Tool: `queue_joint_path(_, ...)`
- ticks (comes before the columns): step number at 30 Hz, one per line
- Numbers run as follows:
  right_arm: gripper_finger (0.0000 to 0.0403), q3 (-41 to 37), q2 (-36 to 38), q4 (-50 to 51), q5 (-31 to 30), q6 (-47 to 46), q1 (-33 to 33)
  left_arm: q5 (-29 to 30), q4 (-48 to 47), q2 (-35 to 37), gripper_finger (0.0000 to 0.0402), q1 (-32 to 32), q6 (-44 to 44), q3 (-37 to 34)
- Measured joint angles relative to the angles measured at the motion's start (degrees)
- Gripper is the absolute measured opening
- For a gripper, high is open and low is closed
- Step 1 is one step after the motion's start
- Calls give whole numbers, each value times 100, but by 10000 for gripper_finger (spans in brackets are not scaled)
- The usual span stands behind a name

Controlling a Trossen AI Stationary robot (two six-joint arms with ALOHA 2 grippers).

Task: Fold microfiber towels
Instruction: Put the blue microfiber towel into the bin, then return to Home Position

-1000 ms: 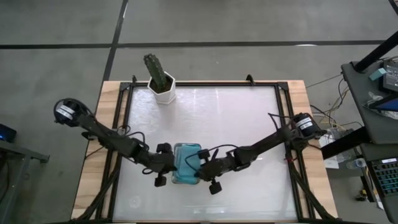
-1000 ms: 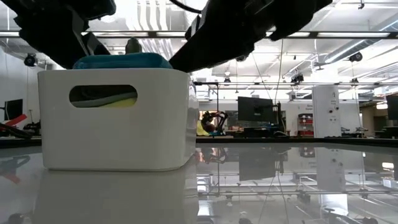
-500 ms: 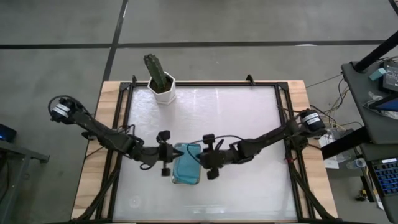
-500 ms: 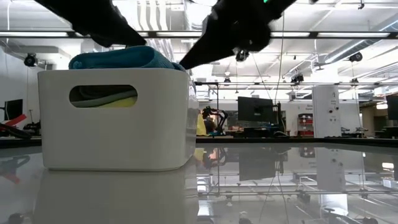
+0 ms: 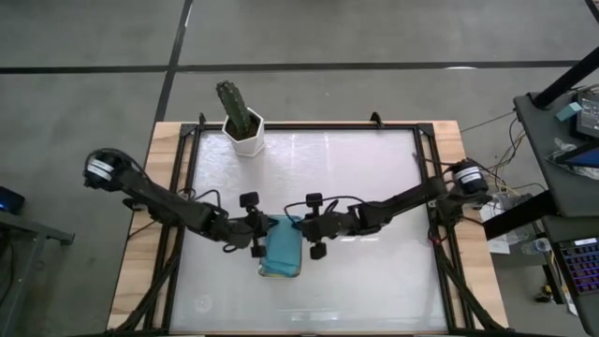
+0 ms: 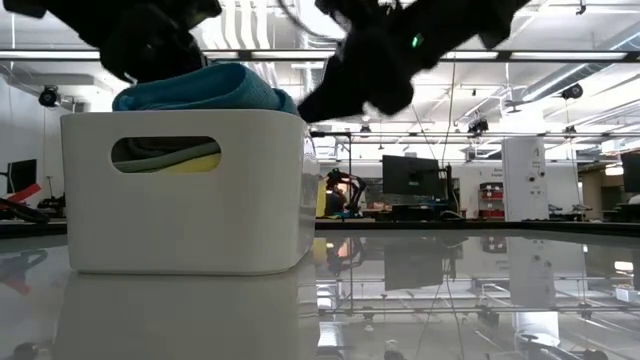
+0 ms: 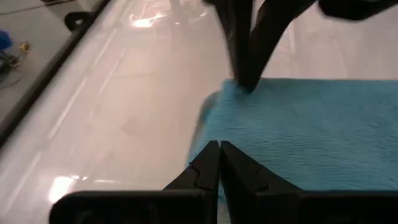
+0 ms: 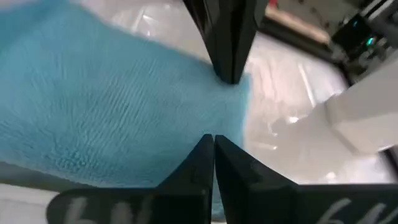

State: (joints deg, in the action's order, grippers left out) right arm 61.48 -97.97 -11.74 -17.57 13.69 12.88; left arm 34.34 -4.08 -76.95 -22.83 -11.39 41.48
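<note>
Folded teal microfiber towel [image 5: 282, 249] tops the white rectangular plastic tray [image 6: 185, 205]; left end effector [image 5: 261, 227] and right end effector [image 5: 298, 225], fingers together, flank its far edge.

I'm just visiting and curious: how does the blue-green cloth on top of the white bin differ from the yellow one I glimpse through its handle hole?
The soft teal microfiber towel lies on top of the stack, bulging above the rim of the white plastic bin; the yellow microfiber towel sits lower inside, seen through the handle cutout. The teal one lies between the shut left claw and the shut right claw; the yellow one is out of their reach. Both lie in the same bin.
</note>
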Motion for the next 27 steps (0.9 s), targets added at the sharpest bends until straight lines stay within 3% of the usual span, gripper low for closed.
queue_joint_path(5, 8, -315, 593, 160, 254, 481, 2, 37, -493, 665, 1, -4, 562, 47)
queue_joint_path(11, 8, -1162, 1769, -48, 1064, 738, -449, -592, -501, 1746, 1, 40, 1699, -229)
queue_joint_path(17, 8, -2124, 2953, -229, 1619, 853, -1172, -661, 255, 2930, 1, 224, 2036, -1132)
queue_joint_path(27, 8, -3163, 4470, -760, 2380, 863, -1928, -645, 1156, 4803, 1, 299, 1845, -2501)
